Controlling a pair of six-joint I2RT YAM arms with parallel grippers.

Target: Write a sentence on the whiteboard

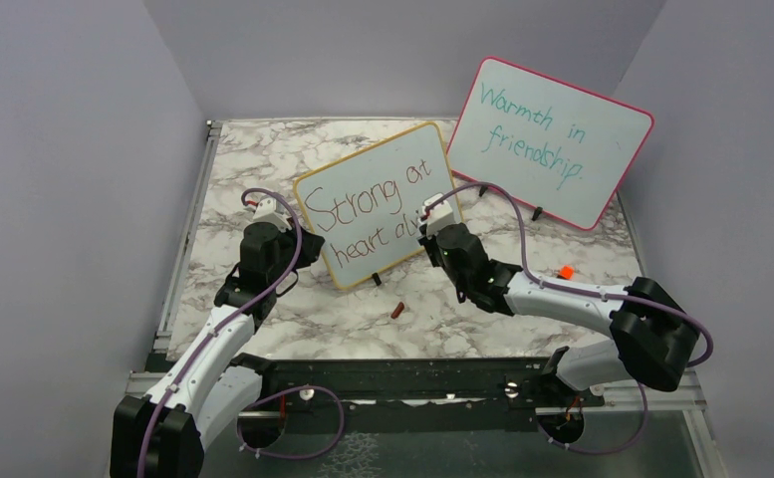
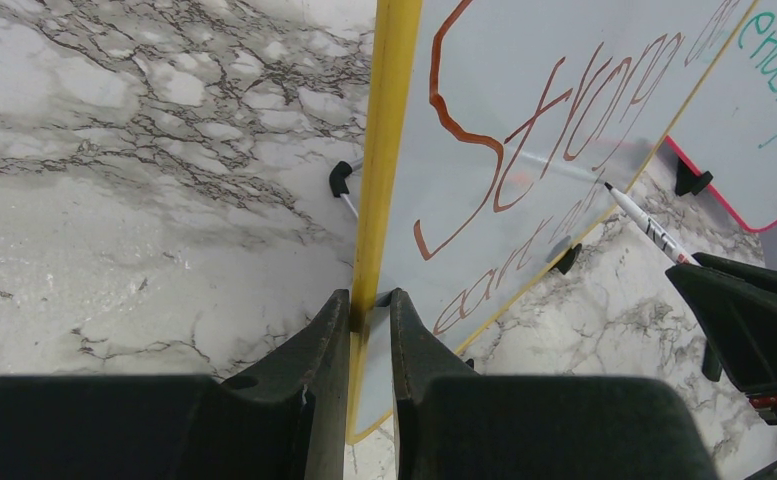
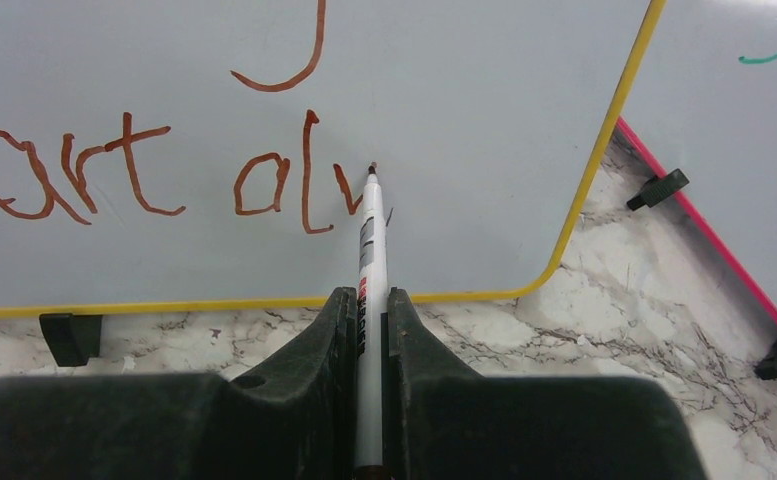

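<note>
Gripping whiteboard (image 1: 378,209) frame — left tool (image 2: 369,300); right tool (image 3: 368,295) clamped on marker (image 3: 369,230); marbled table (image 1: 343,319), grey walls (image 1: 64,149).

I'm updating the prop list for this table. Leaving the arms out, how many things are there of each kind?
Whiteboards: 2, the yellow-framed whiteboard and the pink-framed board
Markers: 1, the marker
Small loose pieces on the tabletop: 2, a red-brown piece and an orange piece
Total: 5
</note>
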